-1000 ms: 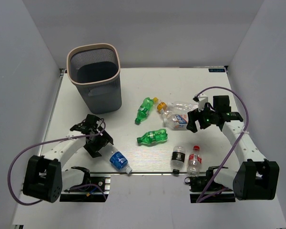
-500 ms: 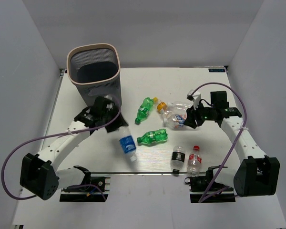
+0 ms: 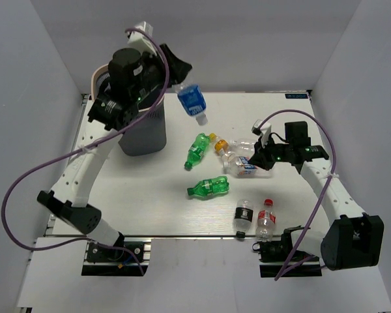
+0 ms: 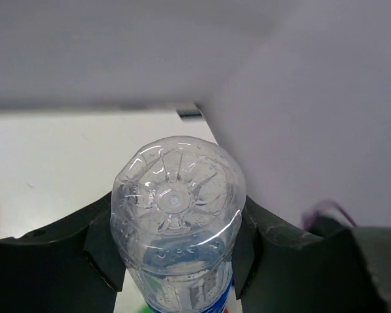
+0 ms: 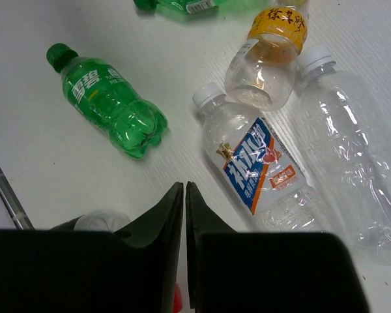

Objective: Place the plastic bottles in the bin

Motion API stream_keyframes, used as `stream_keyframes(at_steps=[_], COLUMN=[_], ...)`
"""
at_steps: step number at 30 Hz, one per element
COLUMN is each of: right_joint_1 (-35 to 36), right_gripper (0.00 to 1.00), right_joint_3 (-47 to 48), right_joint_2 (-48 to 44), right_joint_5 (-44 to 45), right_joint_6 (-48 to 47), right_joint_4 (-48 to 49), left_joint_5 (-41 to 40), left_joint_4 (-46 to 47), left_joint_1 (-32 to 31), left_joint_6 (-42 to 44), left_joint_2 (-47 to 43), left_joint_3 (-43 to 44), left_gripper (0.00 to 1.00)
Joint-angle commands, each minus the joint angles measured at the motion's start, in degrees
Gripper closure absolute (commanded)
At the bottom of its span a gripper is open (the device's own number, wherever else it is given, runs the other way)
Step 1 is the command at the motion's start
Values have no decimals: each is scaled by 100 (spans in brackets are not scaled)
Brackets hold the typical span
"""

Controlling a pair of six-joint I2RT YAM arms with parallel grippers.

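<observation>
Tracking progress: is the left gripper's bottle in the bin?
Out. The left gripper holds the blue-labelled clear plastic bottle aloft beside the grey perforated bin.

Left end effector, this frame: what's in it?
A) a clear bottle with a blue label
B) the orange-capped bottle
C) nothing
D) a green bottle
A: the left end effector is clamped on the base end of the blue-label bottle, holding it in the air near the bin, cap pointing down.

The left arm (image 3: 91,163) rises steeply into the upper left of the overhead view, with the left gripper (image 3: 180,81) clamped around a blue-labelled bottle (image 3: 193,100). The right arm (image 3: 327,186) bends low at centre right, and the right gripper (image 5: 184,195) is pinched closed and empty.
</observation>
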Motion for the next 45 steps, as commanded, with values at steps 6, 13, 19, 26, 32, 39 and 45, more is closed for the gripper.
stream_keyframes(at_steps=[6, 13, 19, 26, 32, 39, 45], right_joint_1=[63, 89, 142, 98, 107, 160, 291], right_gripper=[90, 80, 46, 31, 23, 17, 17], right_joint_3=[-54, -203, -116, 218, 87, 455, 211], right_joint_2=[-356, -418, -216, 381, 725, 1637, 1955], right_joint_5=[141, 325, 484, 388, 580, 712, 1090], right_joint_6=[66, 162, 75, -1786, -3616, -4196, -4232], right_joint_4=[202, 465, 756, 256, 26, -105, 420], left_joint_5=[-3637, -5044, -5177, -4099, -673, 1379, 995], left_joint_4=[-842, -999, -1440, -1870, -1274, -1184, -1080], left_joint_1=[306, 648, 851, 782, 649, -158, -774], left_joint_6=[746, 1388, 1441, 2108, 2056, 2117, 2057], left_joint_2=[844, 704, 783, 1126, 12, -534, -729], left_joint_3=[2209, 2042, 1717, 2509, 782, -1216, -2860], left_gripper=[100, 94, 40, 10, 1, 1, 1])
